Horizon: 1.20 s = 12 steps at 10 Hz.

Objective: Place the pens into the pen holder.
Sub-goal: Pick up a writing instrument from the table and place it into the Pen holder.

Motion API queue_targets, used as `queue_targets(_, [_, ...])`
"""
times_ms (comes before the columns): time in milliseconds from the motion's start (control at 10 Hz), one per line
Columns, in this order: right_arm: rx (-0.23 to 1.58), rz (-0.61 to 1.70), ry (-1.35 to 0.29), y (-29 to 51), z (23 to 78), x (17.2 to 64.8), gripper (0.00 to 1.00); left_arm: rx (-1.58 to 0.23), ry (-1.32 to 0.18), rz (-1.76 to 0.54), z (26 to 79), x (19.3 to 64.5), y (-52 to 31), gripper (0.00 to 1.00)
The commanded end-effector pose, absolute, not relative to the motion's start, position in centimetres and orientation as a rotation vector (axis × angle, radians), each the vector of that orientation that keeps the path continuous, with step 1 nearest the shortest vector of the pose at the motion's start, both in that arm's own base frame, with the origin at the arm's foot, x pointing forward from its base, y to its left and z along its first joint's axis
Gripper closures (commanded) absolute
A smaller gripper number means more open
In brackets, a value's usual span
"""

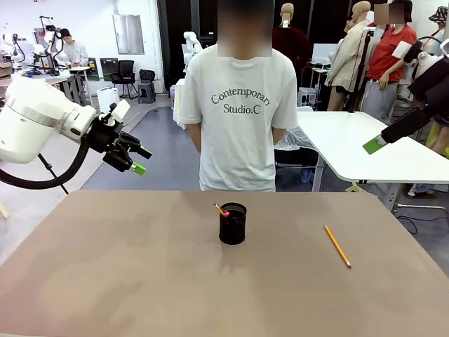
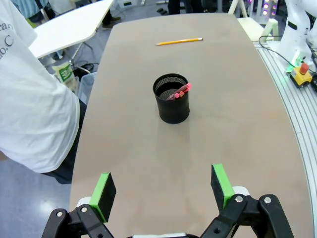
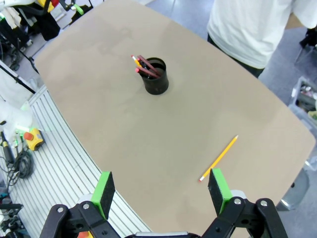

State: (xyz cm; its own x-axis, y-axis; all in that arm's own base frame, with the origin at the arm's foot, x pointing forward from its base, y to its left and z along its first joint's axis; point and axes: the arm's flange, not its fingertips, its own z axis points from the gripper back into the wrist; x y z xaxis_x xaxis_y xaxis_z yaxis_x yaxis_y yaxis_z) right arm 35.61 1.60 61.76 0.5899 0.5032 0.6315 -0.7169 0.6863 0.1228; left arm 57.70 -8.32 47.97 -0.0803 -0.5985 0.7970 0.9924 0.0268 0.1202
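A: Brown table (image 1: pixel 105 267) in a busy lab, with a person (image 1: pixel 238 161) standing at its far edge. Where's the holder?

B: The holder (image 2: pixel 172 99) stands upright mid-table, straight ahead of the left gripper (image 2: pixel 161 178) and well apart from it, in line with the gap between its fingers. It is a small black mesh cup, round and open at the top.

A: Anything in it?

B: Yes, pens (image 3: pixel 143 64) lean against its rim. There are dark reddish sticks, one with a pinkish-red end, and a yellow one with a pink tip. Their ends poke out over the edge.

A: And the loose one?

B: One orange-yellow pencil (image 3: pixel 219 157) lies flat on the table. It is well below the right gripper (image 3: pixel 161 178), ahead of one green finger. From the left gripper it lies beyond the holder, far off.

A: How do the grippers stand?

B: Both are spread wide and hold nothing. Each is raised above the table and touches no object.

A: Any writing?

B: The person's white shirt (image 1: pixel 240 98) reads "Contemporary Studio.C". I can read no print on the holder or the pencil.
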Motion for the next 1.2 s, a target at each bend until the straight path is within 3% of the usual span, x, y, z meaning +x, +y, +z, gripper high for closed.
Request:
queue_targets(0, [0.293, 0.631, -0.537, 3.8, 60.1, 38.0, 0.0, -0.627, -0.825, -1.478, 48.1, 57.7, -8.3, 0.0])
queue_targets(500, [0.036, 0.373, -0.355, 7.6, 54.6, 44.6, 0.0, -0.627, -0.825, -1.478, 48.1, 57.7, -8.3, 0.0])
queue_targets(700, [-0.075, 0.326, -0.348, 9.2, 49.7, 46.5, 0.0, -0.627, -0.825, -1.478, 48.1, 57.7, -8.3, 0.0])
queue_targets(1100, [-0.05, 0.313, -0.286, 8.6, 45.4, 48.2, 0.0, -0.627, -0.825, -1.478, 48.1, 57.7, -8.3, 0.0])
